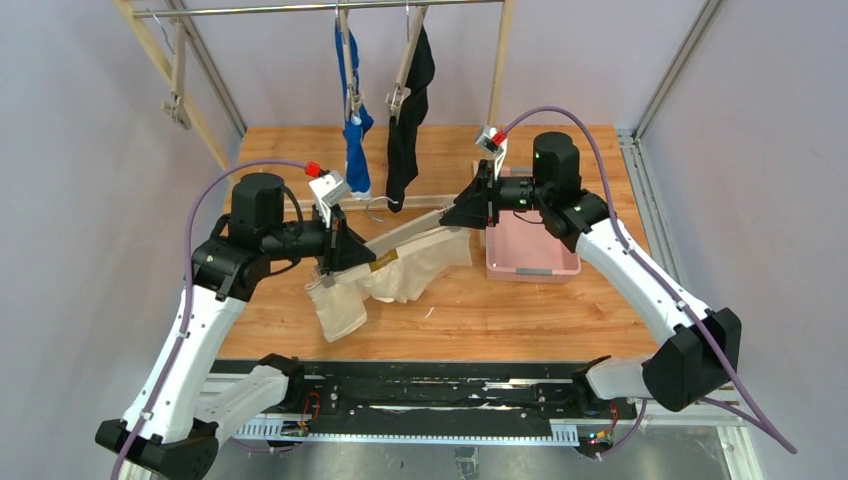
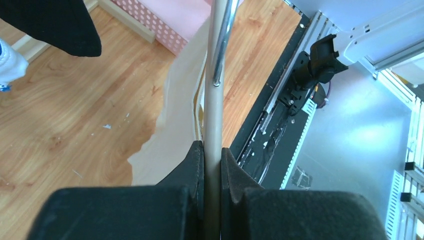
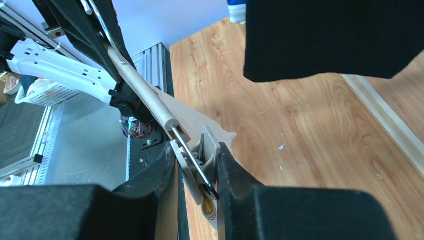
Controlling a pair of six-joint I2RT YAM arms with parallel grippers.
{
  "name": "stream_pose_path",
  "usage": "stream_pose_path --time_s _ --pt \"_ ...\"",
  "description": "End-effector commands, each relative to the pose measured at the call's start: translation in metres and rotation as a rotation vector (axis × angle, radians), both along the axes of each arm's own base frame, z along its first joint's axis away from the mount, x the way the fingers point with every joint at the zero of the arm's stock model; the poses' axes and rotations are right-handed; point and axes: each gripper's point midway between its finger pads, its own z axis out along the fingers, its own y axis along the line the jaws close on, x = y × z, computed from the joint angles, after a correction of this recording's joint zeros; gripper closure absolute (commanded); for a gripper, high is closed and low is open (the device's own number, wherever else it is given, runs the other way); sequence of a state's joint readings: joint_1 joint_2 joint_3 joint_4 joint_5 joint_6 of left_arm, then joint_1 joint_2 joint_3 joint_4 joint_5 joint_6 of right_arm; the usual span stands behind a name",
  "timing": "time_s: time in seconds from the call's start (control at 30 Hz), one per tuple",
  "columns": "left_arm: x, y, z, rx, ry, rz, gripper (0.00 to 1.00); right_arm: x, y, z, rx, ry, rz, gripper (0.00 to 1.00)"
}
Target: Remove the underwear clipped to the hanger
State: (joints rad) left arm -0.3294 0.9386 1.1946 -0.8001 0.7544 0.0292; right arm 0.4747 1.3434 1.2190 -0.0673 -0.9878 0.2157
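The cream-beige underwear (image 1: 405,268) hangs from a beige hanger (image 1: 410,232) that my left gripper holds level over the table. My left gripper (image 1: 345,248) is shut on the hanger's bar (image 2: 214,115), and the cream cloth (image 2: 172,130) droops beside it. My right gripper (image 1: 463,210) is closing on the hanger's clip (image 3: 210,145) at the other end, with cream cloth (image 3: 197,117) just beyond it. The blue underwear (image 1: 355,135) and the black underwear (image 1: 408,125) hang on hangers from the rail at the back. The black underwear also shows in the right wrist view (image 3: 330,35).
A pink bin (image 1: 530,262) stands on the wooden table just right of my right gripper. A metal rail (image 1: 320,8) on a wooden frame spans the back. An empty clip hanger (image 1: 177,105) hangs at the far left. A metal frame edges the table.
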Motion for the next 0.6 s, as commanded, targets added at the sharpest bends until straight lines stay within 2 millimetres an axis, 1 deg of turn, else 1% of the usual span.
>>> stream_pose_path --time_s 0.0,0.03,0.07,0.1,0.17,0.2,0.23,0.33,0.4,0.53,0.57 --pt "0.004 -0.007 0.018 -0.053 -0.038 0.002 1.00 0.002 0.002 0.017 0.016 -0.082 -0.047 0.99" --pt "0.004 -0.007 0.018 -0.053 -0.036 0.003 1.00 0.002 0.001 0.019 0.017 -0.086 -0.055 0.96" --pt "0.004 -0.007 0.017 -0.053 -0.035 0.002 1.00 0.003 0.000 0.021 0.019 -0.090 -0.059 0.89" --pt "0.004 -0.007 0.018 -0.054 -0.035 0.001 1.00 0.003 0.000 0.023 0.020 -0.093 -0.062 0.80" --pt "0.003 -0.008 0.018 -0.056 -0.036 -0.003 1.00 0.004 -0.001 0.026 0.024 -0.102 -0.069 0.65" --pt "0.003 -0.008 0.018 -0.056 -0.036 -0.003 1.00 0.005 -0.001 0.027 0.026 -0.104 -0.072 0.62" --pt "0.002 -0.008 0.019 -0.059 -0.038 -0.006 1.00 0.005 -0.001 0.030 0.031 -0.108 -0.074 0.55" --pt "0.001 -0.009 0.021 -0.065 -0.041 -0.016 1.00 0.003 0.001 0.038 0.058 -0.111 -0.062 0.53" --pt "0.001 -0.009 0.022 -0.069 -0.042 -0.018 1.00 0.001 0.004 0.042 0.080 -0.105 -0.043 0.48" --pt "0.001 -0.011 0.023 -0.078 -0.044 -0.021 1.00 0.000 0.006 0.044 0.102 -0.095 -0.031 0.47" --pt "0.001 -0.011 0.023 -0.079 -0.044 -0.023 1.00 0.000 0.006 0.044 0.105 -0.091 -0.030 0.45"
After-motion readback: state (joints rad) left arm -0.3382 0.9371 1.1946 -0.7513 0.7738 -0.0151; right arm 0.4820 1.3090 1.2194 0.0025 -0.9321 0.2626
